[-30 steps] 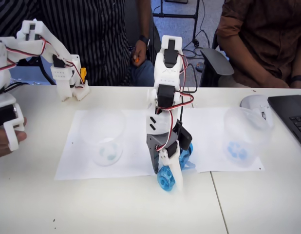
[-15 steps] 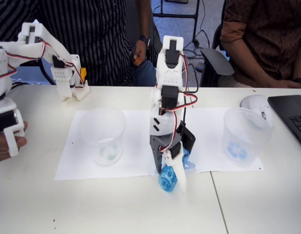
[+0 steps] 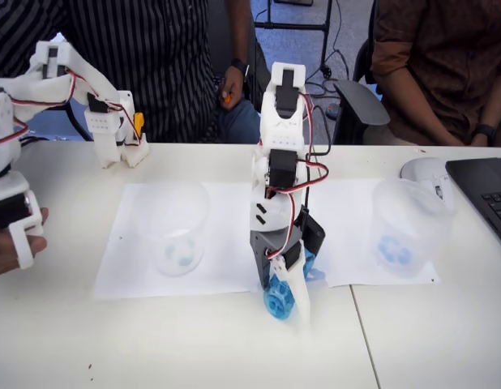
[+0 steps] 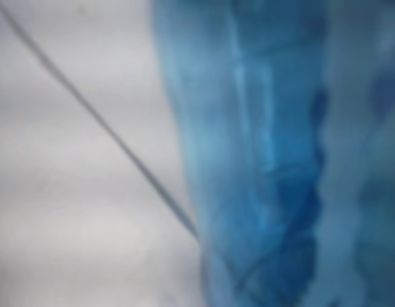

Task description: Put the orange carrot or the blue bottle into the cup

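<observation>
Your pincer [image 3: 284, 290] is clamped on the blue bottle [image 3: 276, 298], low over the bench [image 3: 194, 340] at the paper's front edge. The cup [image 3: 404, 227] with the blue swirl stands well right, holding nothing; the other clear cup [image 3: 171, 227], left, likewise

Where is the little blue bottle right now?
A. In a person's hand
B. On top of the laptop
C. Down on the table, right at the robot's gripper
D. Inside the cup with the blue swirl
C: in the fixed view the blue bottle lies low on the table at the gripper, well apart from the cup off to the right.
</observation>
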